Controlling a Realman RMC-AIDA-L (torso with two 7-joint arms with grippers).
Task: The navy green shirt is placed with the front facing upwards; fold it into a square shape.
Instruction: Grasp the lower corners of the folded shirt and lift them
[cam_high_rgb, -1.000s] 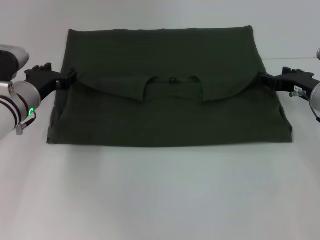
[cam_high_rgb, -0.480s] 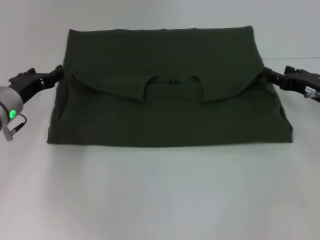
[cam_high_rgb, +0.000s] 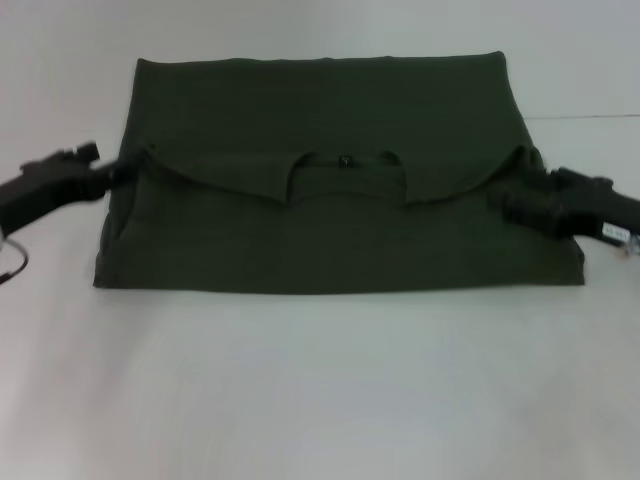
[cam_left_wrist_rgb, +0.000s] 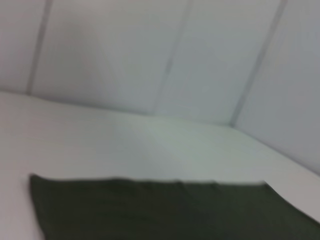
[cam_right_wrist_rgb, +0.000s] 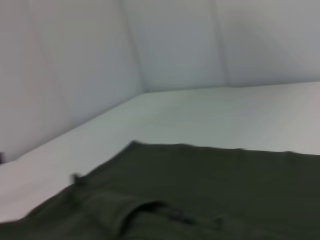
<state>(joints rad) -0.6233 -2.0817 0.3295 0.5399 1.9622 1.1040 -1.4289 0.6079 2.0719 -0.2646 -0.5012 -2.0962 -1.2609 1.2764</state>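
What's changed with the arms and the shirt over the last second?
The right gripper has moved toward the front hem and now lies over the navy green shirt by its right edge. The left gripper shifted little, staying at the left edge while it rose a little. The shirt lies folded as before.

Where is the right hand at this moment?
In the head view, the right hand is on the right, over the navy green shirt's right edge, just below the folded-over flap's corner.

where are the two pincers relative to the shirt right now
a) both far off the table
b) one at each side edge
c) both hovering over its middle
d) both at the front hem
b, the left pincer and right pincer sit at opposite side edges of the navy green shirt.
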